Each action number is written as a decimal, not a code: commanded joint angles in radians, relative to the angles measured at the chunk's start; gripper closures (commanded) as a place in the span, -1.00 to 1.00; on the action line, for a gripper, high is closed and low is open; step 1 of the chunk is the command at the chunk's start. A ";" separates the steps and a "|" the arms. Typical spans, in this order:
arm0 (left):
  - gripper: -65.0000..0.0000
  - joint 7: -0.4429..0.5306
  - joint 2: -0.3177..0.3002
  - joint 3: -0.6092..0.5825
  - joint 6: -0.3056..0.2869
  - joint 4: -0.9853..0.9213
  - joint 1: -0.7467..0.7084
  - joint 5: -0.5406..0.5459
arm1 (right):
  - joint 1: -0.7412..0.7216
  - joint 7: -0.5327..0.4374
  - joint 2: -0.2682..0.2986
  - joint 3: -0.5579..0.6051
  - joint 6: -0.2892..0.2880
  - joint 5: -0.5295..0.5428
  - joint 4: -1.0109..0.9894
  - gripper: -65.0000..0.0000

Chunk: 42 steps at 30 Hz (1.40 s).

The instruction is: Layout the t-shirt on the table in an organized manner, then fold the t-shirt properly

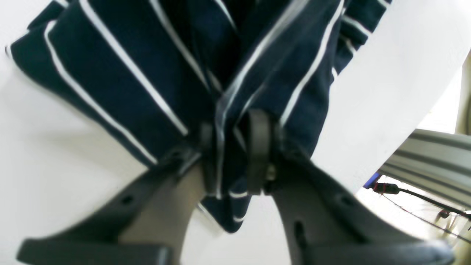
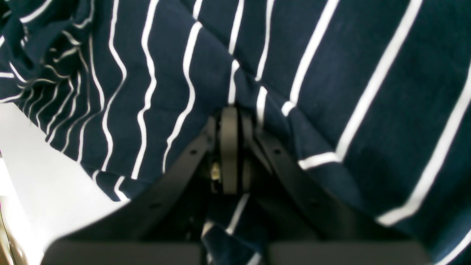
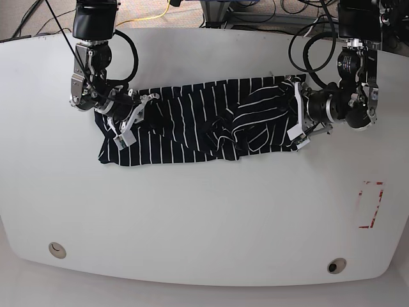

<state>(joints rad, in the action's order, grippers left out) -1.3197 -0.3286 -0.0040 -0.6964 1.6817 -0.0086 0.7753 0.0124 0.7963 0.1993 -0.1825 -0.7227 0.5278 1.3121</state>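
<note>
L gripper (image 1: 230, 158) jaws pinched on t-shirt (image 3: 198, 121) edge, cloth bunched btwn pads. R gripper (image 2: 231, 147) pressed tight on fold at opposite end. T-shirt stretched crosswise btwn both, rumpled mid, on far half of table (image 3: 204, 217). Red rectangle mark (image 3: 370, 204) well apart.

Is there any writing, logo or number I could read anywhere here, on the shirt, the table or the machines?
None can be read.
Dark navy white-striped cloth t-shirt: stripes only, no print or label in view.
Smooth white table: a red-outlined rectangle mark, holding no letters.
Robot arms: no legible markings.
</note>
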 commanded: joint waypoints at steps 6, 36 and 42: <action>0.74 0.007 0.007 -0.041 -0.002 0.110 0.031 0.029 | 0.010 0.096 0.007 0.004 0.025 -0.091 -0.012 0.96; 0.04 -0.005 0.053 -0.316 -0.002 0.146 0.267 0.263 | 0.010 0.096 0.007 0.002 0.025 -0.091 -0.013 0.96; 0.03 -0.002 -0.002 -0.158 -0.002 0.142 0.275 0.233 | 0.010 0.096 0.007 0.002 0.025 -0.091 -0.013 0.96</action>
<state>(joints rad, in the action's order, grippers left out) -1.3376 -0.3058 -0.1947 -0.6968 1.8118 0.2493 1.0183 0.0124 0.7940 0.1978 -0.1833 -0.7231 0.5289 1.3087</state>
